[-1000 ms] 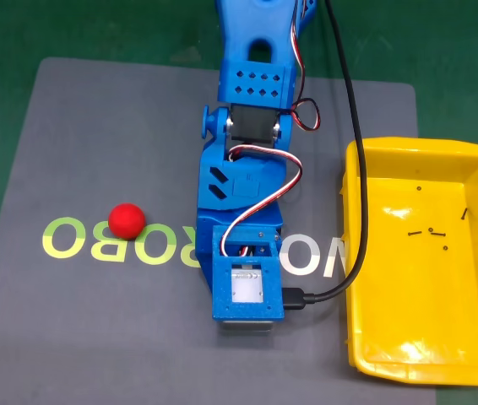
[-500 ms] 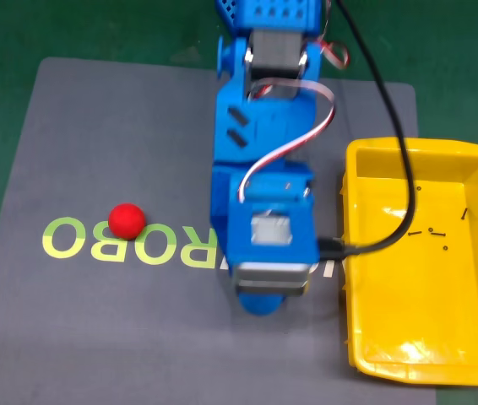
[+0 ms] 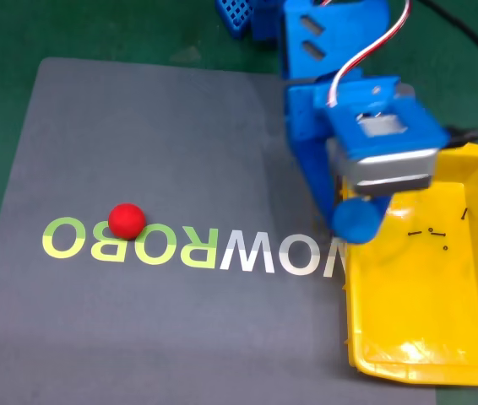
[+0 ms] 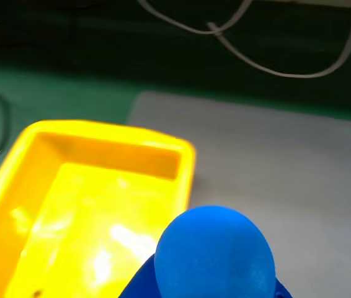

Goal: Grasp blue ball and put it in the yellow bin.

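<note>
The blue ball [image 3: 359,221] hangs above the left wall of the yellow bin [image 3: 425,337] in the fixed view, gripped under the blue arm's camera block. My gripper [image 3: 358,218] is shut on it, its fingers mostly hidden by the wrist. In the wrist view the blue ball [image 4: 213,253] sits close at the bottom, held between blue fingers [image 4: 137,289]. There the yellow bin [image 4: 101,133] lies below and to the left, and its right rim is under the ball's left side.
A red ball [image 3: 126,220] rests on the grey mat [image 3: 138,135] at the left, on the printed letters. A few tiny dark screws [image 3: 430,230] lie in the bin. Black cables run from the wrist past the bin's far edge.
The arm has swung right and risen from the mat's middle, carrying the blue ball to the bin's left wall. The red ball has stayed put.
</note>
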